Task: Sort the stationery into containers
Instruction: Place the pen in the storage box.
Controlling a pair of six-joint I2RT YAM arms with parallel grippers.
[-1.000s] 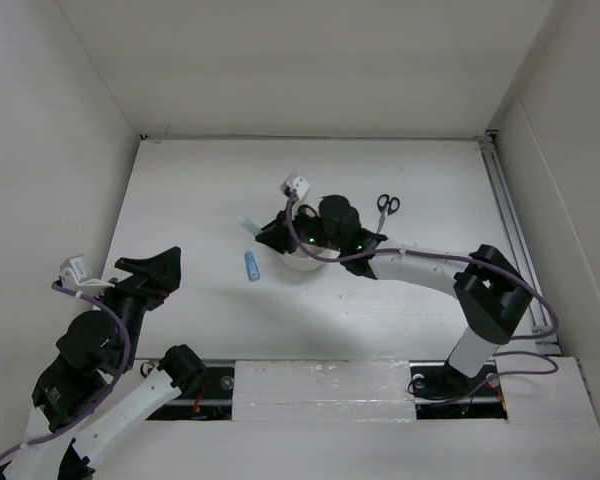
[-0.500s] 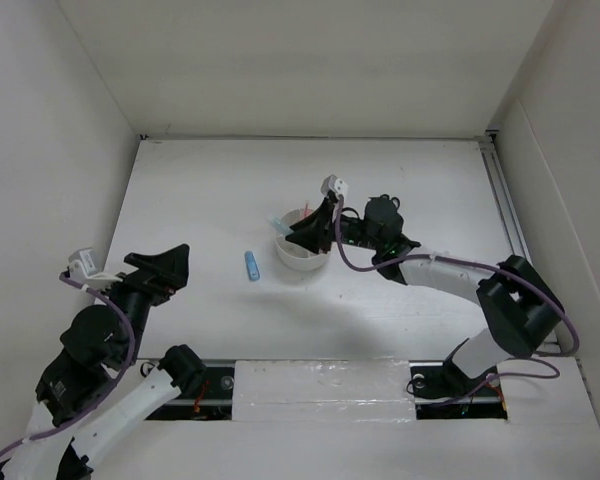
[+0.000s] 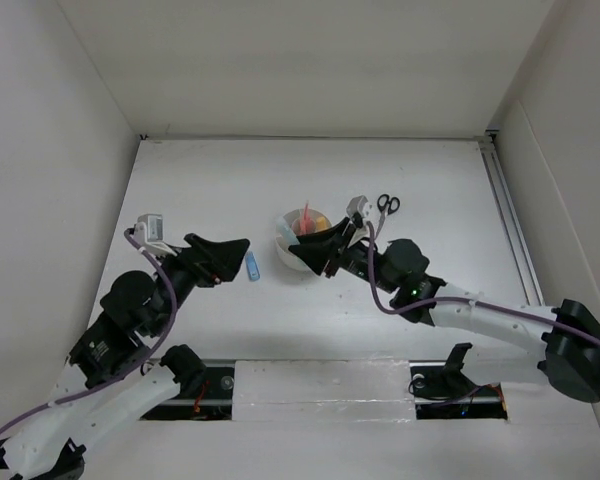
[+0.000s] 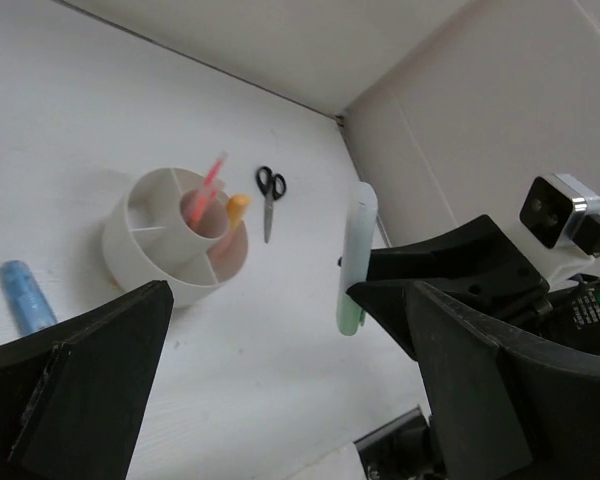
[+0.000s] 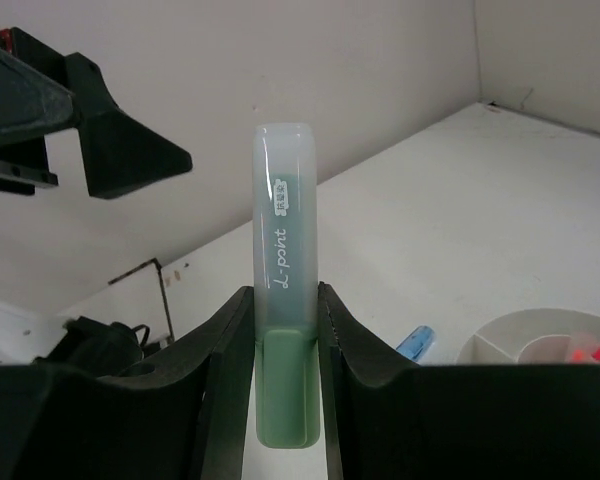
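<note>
The round white organizer (image 3: 288, 232) stands mid-table with pink pens (image 3: 305, 218) and an orange marker (image 3: 320, 217) in it. My right gripper (image 3: 300, 252) hovers at its near side, shut on a green marker (image 5: 285, 300) that stands upright between the fingers; the marker also shows in the left wrist view (image 4: 355, 260). My left gripper (image 3: 235, 250) is open and empty, just left of a blue marker (image 3: 252, 265) lying on the table. Black-handled scissors (image 3: 385, 205) lie right of the organizer. The eraser is not in view.
White walls close in the table on the left, back and right. The right arm's wrist camera (image 3: 358, 207) sits above the organizer's right side. The left wrist view shows the organizer (image 4: 130, 215), the blue marker (image 4: 25, 297) and the scissors (image 4: 270, 195).
My right gripper has risen and shifted to the right, still holding the green marker. My left gripper has swung forward and right, close to the blue marker.
</note>
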